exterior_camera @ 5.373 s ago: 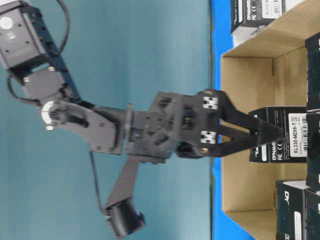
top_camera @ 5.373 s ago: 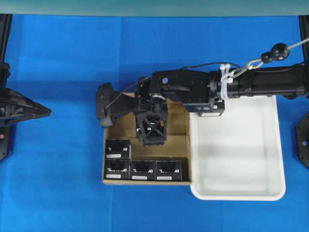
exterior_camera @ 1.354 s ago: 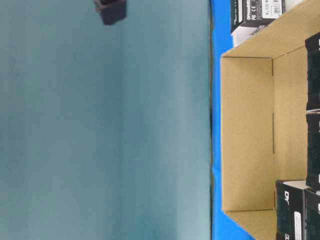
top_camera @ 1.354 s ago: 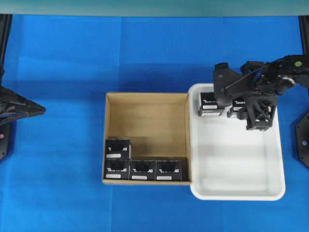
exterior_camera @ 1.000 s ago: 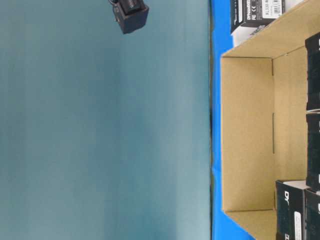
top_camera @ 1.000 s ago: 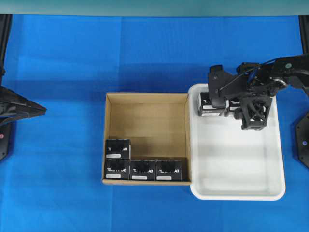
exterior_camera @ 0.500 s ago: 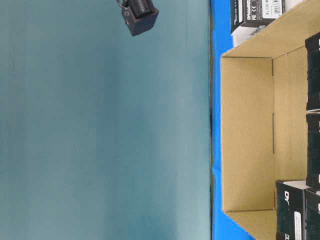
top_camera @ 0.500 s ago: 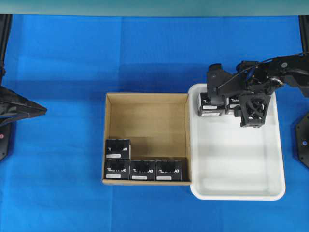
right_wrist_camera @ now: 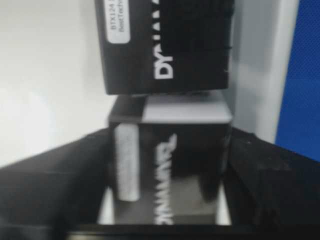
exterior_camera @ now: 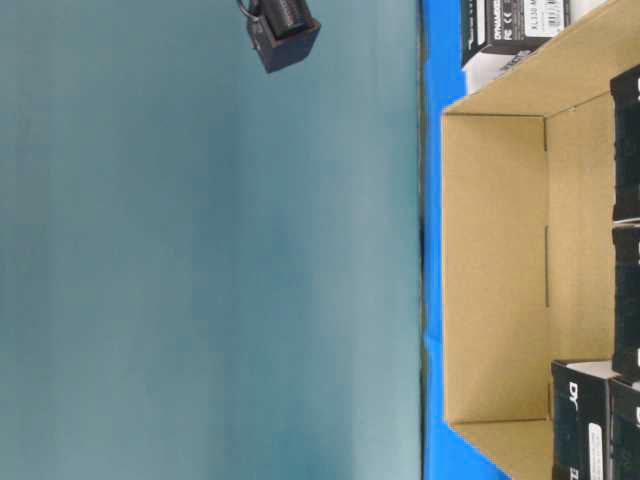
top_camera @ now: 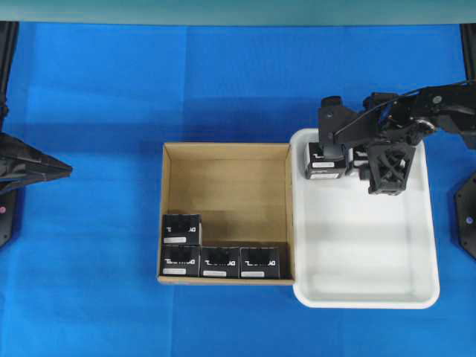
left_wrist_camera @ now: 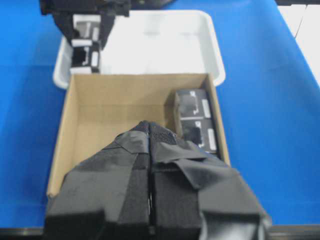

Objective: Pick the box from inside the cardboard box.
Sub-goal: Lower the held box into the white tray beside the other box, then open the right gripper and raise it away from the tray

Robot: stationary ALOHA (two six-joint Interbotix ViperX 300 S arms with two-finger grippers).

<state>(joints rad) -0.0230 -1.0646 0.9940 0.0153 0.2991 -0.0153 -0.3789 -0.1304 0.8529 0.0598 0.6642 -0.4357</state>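
We've got the right claw (top_camera: 387, 172) over the far corner of the white tray (top_camera: 372, 253), straddling a black box (right_wrist_camera: 167, 170) that sits on the tray floor right next to another box (top_camera: 322, 161). In the wrist view its fingers (right_wrist_camera: 260, 175) flank the box with a bit of daylight either side, so we'd call it spread apart, not clamping. The cardboard box (top_camera: 227, 175) has four black boxes (top_camera: 219, 261) lined along its near and left walls. Our left claw (left_wrist_camera: 150, 185) is pressed together, holding nothing, parked back from the cardboard box.
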